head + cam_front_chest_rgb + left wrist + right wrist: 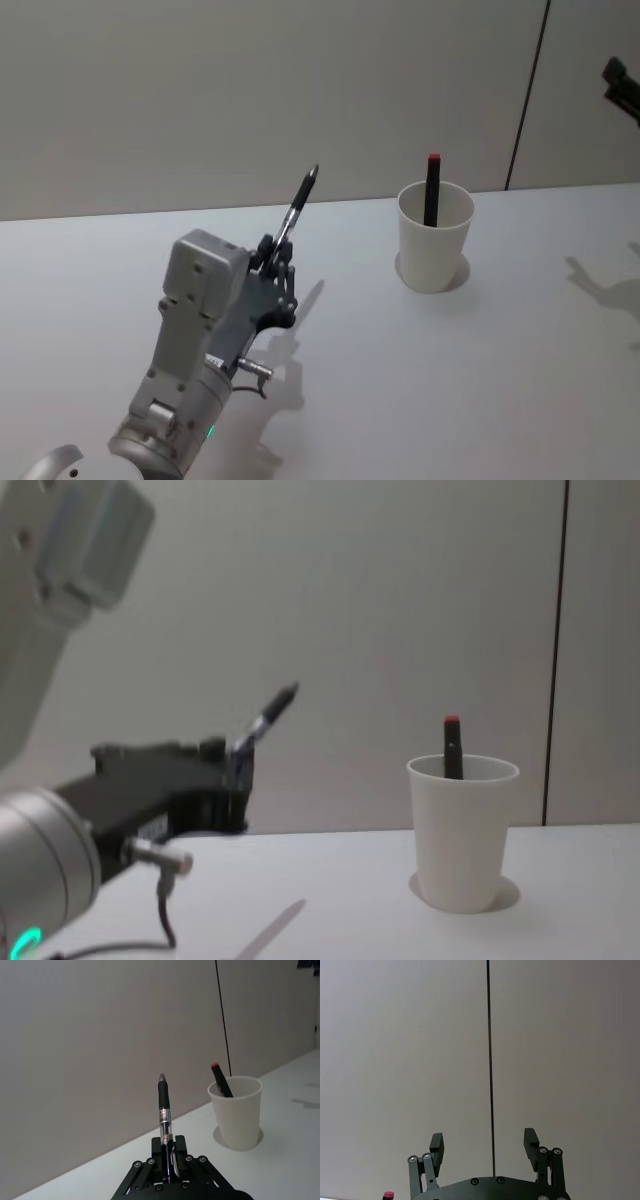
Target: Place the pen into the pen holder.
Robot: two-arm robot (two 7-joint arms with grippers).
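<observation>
While my left claw [278, 258] hangs above the tabletop [470, 390], it's clamped on the lower end of the pen [300, 205]. The pen sticks up tilted, with its grip end topmost. It is clear of the tabletop, on my left and apart from the pen holder [432, 258]. The holder stands upright on the tabletop, with a black red-capped pen [433, 190] leaning inside. My right claw [483, 1139] is raised and faces the wall [395, 1035], its fingers apart.
</observation>
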